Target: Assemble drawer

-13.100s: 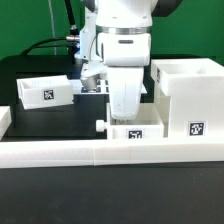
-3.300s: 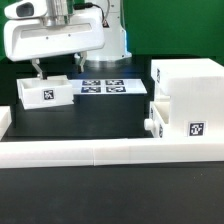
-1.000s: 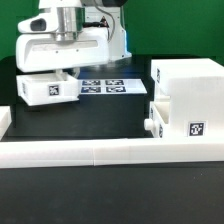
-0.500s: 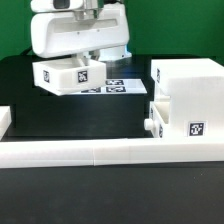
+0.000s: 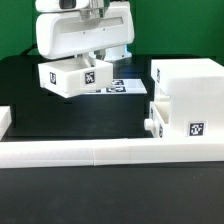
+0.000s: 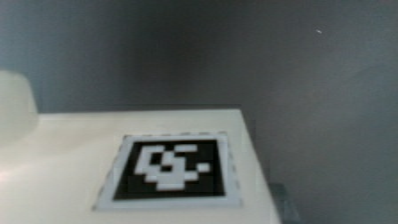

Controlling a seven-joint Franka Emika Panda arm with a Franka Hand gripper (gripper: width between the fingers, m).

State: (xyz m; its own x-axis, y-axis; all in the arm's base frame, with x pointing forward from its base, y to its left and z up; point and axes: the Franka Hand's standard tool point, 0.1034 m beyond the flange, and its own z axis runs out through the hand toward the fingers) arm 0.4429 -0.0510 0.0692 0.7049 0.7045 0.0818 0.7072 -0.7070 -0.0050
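One knobbed tray (image 5: 70, 78), tilted, held clear of the table (image 5: 60, 125). Gripper (image 5: 82, 62) pinching its wall. Case (image 5: 187, 100) at exterior view's right.

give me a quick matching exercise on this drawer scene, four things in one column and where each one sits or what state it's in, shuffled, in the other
Things:
1. carried tray
2. case
3. marker board
4. rail

Places or states:
A. flat on the black table, partly hidden behind the carried tray
B. long and low across the front of the exterior view
C. off the table, tilted, under the gripper
D. at the exterior view's right, with a knobbed tray pushed into its lower opening

Pairs: 1-C, 2-D, 3-A, 4-B
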